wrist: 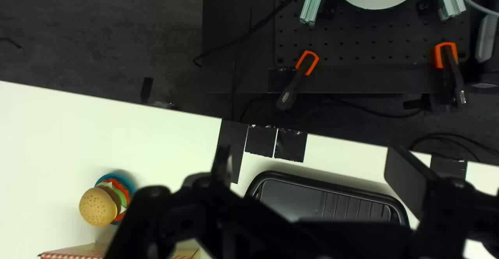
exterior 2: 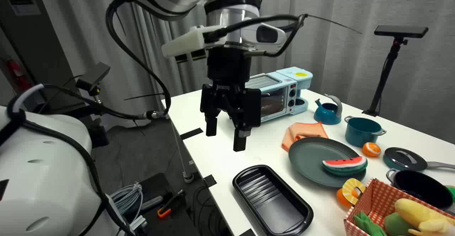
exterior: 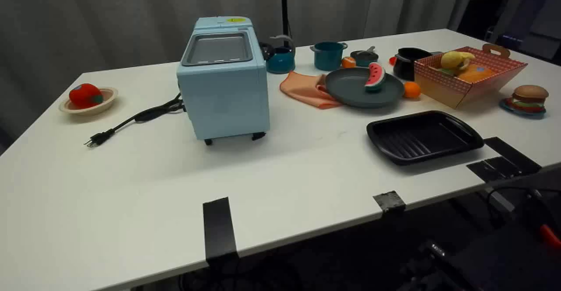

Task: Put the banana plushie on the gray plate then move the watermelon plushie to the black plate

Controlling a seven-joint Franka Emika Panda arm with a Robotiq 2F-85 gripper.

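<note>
The yellow banana plushie (exterior: pixel 458 58) lies in the red-checked basket on top of other toys; an exterior view (exterior 2: pixel 419 213) shows it partly cut off by the frame. The watermelon plushie (exterior: pixel 375 76) (exterior 2: pixel 344 165) rests on the round gray plate (exterior: pixel 346 85) (exterior 2: pixel 309 157), toward one side. The black plate (exterior: pixel 427 135) (exterior 2: pixel 277 200) lies bare near the table edge; the wrist view shows part of it (wrist: pixel 292 198) behind my fingers. My gripper (exterior 2: pixel 225 136) (wrist: pixel 314 171) is open and empty, pointing down, raised above the table. The wrist view does not show the banana or watermelon.
The basket (exterior: pixel 438 87) (exterior 2: pixel 366 200) has high walls. A burger toy (exterior: pixel 528 98) (wrist: pixel 99 208) stands beside it. A blue toaster oven (exterior: pixel 223 98) (exterior 2: pixel 272 101), orange cloth (exterior: pixel 307 89), teal pot (exterior: pixel 328 56) and black pot (exterior: pixel 407 65) stand around. An orange toy (exterior: pixel 411 90) touches the plate area.
</note>
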